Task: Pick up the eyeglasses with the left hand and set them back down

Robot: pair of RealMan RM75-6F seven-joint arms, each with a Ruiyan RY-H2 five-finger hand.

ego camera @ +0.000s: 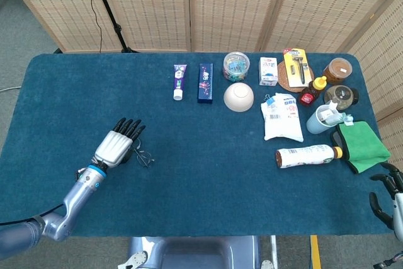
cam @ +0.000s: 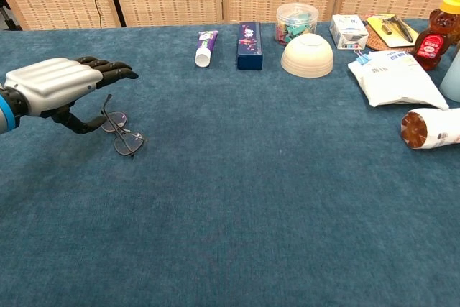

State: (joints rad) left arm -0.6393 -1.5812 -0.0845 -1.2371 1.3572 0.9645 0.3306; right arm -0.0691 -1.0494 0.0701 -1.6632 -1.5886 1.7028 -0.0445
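Head view, left hand [ego camera: 117, 146]: lower left of frame, fingers extended and apart, holding nothing, partly over the eyeglasses.
Head view, eyeglasses [ego camera: 144, 156]: flat on the table [ego camera: 208, 174], just right of the hand.
Head view, right hand [ego camera: 389, 192]: lower right corner, mostly cut off; finger state cannot be told.
Head view, room: woven screens [ego camera: 189, 4] across the top, grey floor at upper left.
Chest view, left hand [cam: 57, 85]: left edge, fingers straight above the frames, thumb lowered beside the near lens.
Chest view, eyeglasses [cam: 121, 129]: left of centre, one temple arm raised.
Chest view, risk: thin wire frame lies low on the nap; closing fingers likely push it or bend the temple.
Chest view, surface: dark blue cloth, soft, likely to snag.
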